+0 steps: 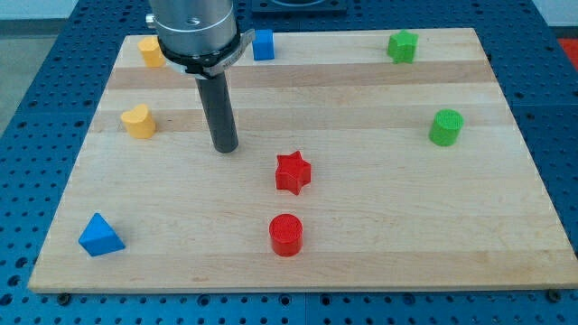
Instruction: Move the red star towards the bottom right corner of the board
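Note:
The red star (293, 171) lies near the middle of the wooden board (379, 235), a little toward the view's bottom. My tip (225, 147) rests on the board up and to the left of the star, apart from it by about a block's width. A red cylinder (286, 235) stands just below the star.
A blue triangle (99, 236) sits at the bottom left. A yellow heart-like block (138, 120) is at the left, a yellow block (150, 51) at the top left. A blue cube (263, 44) is at the top. A green block (403, 45) and a green cylinder (445, 127) are at the right.

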